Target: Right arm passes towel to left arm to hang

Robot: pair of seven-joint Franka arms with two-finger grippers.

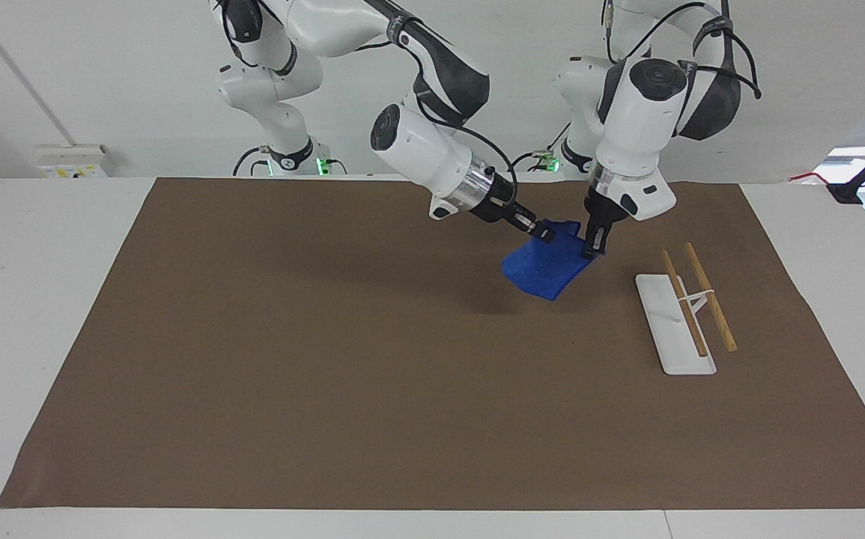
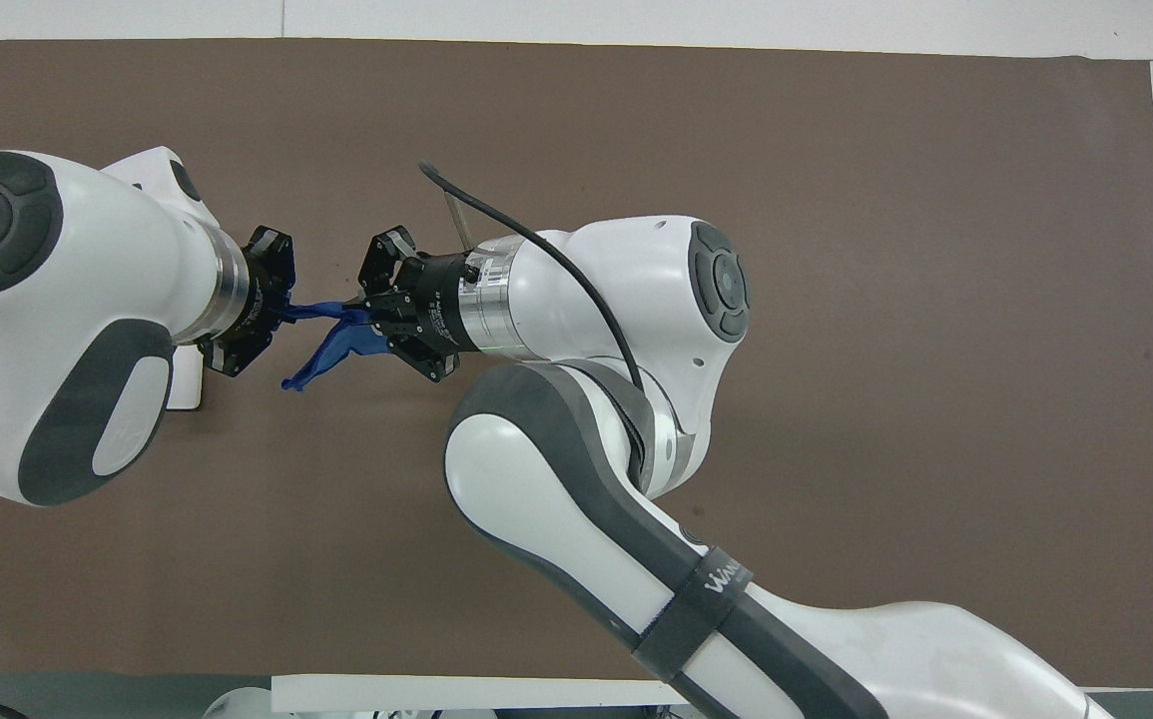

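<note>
The right arm's gripper (image 1: 547, 234) is shut on the upper edge of the bright-blue towel (image 1: 544, 271) and holds it in the air over the brown mat, with the cloth hanging below. The left arm's gripper (image 1: 592, 249) points down at the towel's upper corner on the side toward the rack and touches it. In the overhead view the towel (image 2: 328, 348) stretches between the right gripper (image 2: 368, 318) and the left gripper (image 2: 275, 312).
A white rack base (image 1: 664, 329) with two wooden rods (image 1: 709, 296) stands on the brown mat (image 1: 327, 359) toward the left arm's end. In the overhead view the left arm hides most of the rack (image 2: 187, 391). The white bases of the two arms, with green lights, stand at the back.
</note>
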